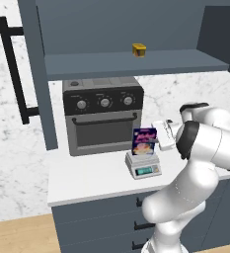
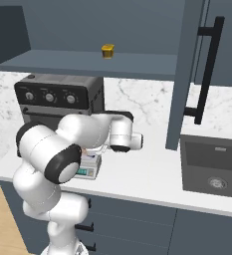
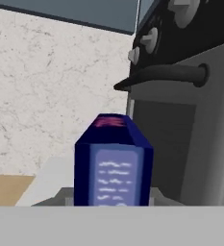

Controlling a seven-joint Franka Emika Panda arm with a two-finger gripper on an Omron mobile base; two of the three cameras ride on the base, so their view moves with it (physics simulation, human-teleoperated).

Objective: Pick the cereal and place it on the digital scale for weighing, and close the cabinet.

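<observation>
cereal (image 1: pixel 144 140) on digital scale (image 1: pixel 144 166), white counter (image 1: pixel 92 180)

Dark blue cereal (image 1: pixel 144 140) with pink lettering, light grey scale (image 1: pixel 144 166) with teal display, slate-blue cabinet (image 1: pixel 37 69), black-and-grey oven (image 1: pixel 102 114).

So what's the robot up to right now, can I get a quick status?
Gripper beside the cereal, grip state unclear. Cereal upright on the digital scale, in front of the toaster oven. Cabinet door open, not closed yet.

Even, soft rendered light, faint shadows, no glare, slightly blurry
</observation>
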